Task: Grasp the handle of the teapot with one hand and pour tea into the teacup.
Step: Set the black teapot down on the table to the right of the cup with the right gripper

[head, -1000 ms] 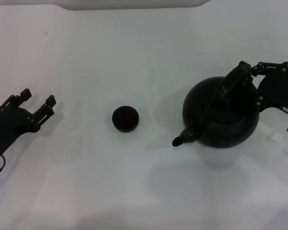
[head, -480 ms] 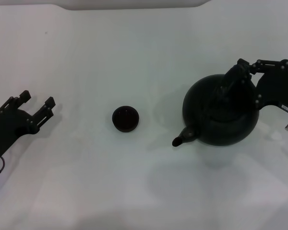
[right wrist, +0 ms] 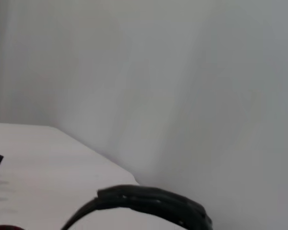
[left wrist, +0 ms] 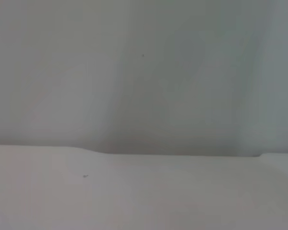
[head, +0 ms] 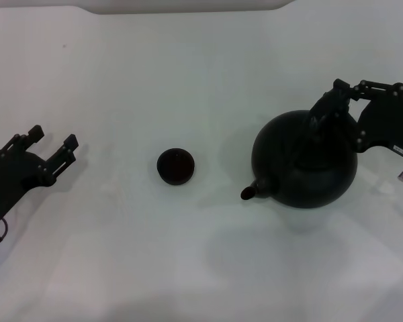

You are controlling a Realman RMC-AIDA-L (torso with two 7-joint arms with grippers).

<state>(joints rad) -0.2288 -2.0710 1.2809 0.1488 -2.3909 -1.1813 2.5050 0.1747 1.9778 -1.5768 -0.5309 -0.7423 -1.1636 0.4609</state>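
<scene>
The teapot (head: 305,161), a large round matte black pot, sits near the worktop's right edge, its thick arched black handle (head: 320,119) clamped by the right gripper (head: 336,111). Its spout points left toward the tiny round dark teacup (head: 175,166) mid-table, nothing between. The left gripper (head: 51,144) rests open near the left edge.

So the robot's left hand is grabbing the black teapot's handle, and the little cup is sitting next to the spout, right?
Not quite: the right gripper is at the handle of the teapot, as the head view shows. The left gripper is parked open on the far left, holding nothing. The rest is right: the teacup sits on the table on the spout's side.
</scene>
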